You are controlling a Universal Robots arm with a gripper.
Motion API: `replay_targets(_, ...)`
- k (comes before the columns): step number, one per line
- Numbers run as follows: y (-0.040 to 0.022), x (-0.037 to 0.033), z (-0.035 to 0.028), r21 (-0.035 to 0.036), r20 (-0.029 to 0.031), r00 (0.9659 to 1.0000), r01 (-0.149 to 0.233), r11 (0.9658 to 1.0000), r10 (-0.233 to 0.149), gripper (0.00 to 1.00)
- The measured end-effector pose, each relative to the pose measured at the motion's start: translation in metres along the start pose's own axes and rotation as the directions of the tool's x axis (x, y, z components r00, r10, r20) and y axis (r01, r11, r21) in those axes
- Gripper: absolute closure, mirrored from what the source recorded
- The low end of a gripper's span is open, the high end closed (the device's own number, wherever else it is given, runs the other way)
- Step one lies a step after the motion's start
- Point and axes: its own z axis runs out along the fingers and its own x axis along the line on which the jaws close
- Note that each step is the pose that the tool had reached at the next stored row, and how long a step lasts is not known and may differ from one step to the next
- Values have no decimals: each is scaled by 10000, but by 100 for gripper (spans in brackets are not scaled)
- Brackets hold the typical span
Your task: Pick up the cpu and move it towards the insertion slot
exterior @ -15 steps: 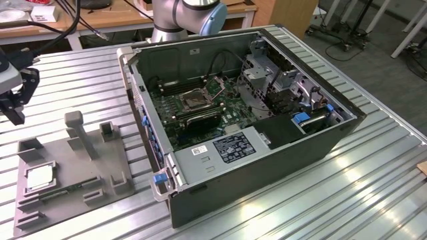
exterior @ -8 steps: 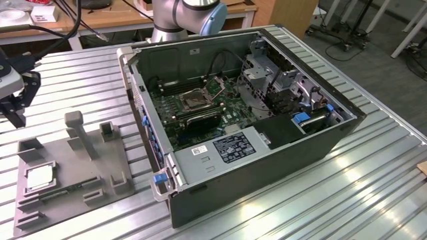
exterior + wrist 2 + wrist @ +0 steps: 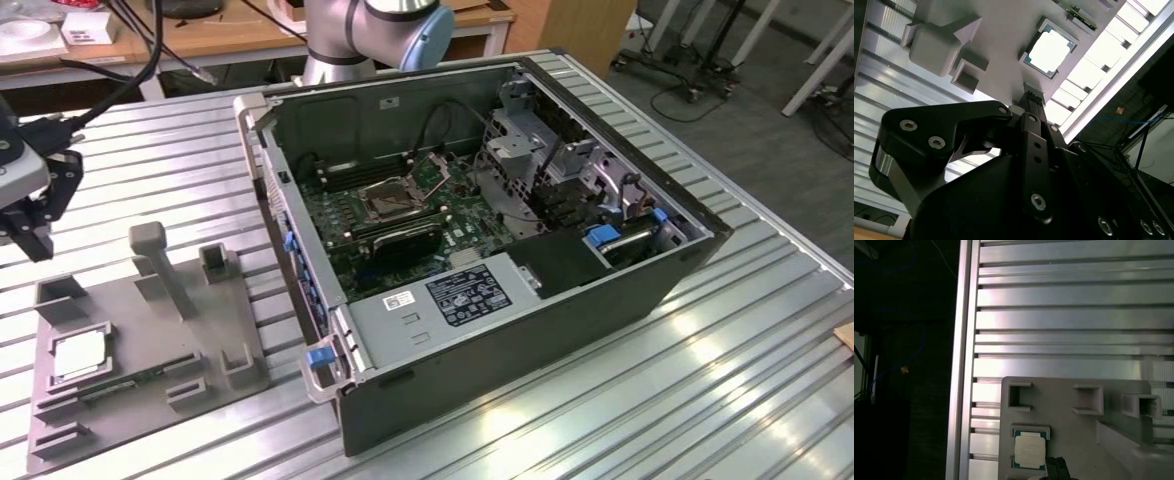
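The ribbed aluminium counter (image 3: 601, 400) carries a grey tray (image 3: 160, 340) and an open computer case (image 3: 534, 330); a wooden desk (image 3: 240, 35) stands behind. The cpu (image 3: 80, 352) lies in a tray pocket, well apart from the insertion slot (image 3: 396, 198). The tool (image 3: 30, 238) hangs near the cpu; how far it is open cannot be told.

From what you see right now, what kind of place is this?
Probably a robotics lab or workshop: a robot arm stands at a slotted metal table, an open computer case sits on it, and wooden desks with cables are behind.
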Motion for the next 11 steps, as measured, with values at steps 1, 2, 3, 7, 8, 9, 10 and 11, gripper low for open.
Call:
replay_targets(1, -4, 2, 8, -1, 1, 10000, 0, 10000, 0, 90)
replay_targets(2, -7, 3, 16, -1, 2, 10000, 0, 10000, 0, 90)
replay_targets(3, -10, 4, 25, -1, 2, 10000, 0, 10000, 0, 90)
replay_targets(7, -20, 10, 58, -1, 2, 10000, 0, 10000, 0, 90)
replay_targets(8, -23, 11, 67, -1, 1, 10000, 0, 10000, 0, 90)
replay_targets(9, -26, 12, 74, -1, 1, 10000, 0, 10000, 0, 90)
replay_targets(10, -28, 14, 80, 0, 1, 10000, 0, 10000, 0, 90)
replay_targets(11, -29, 17, 85, 0, 0, 10000, -1, 10000, 1, 90)
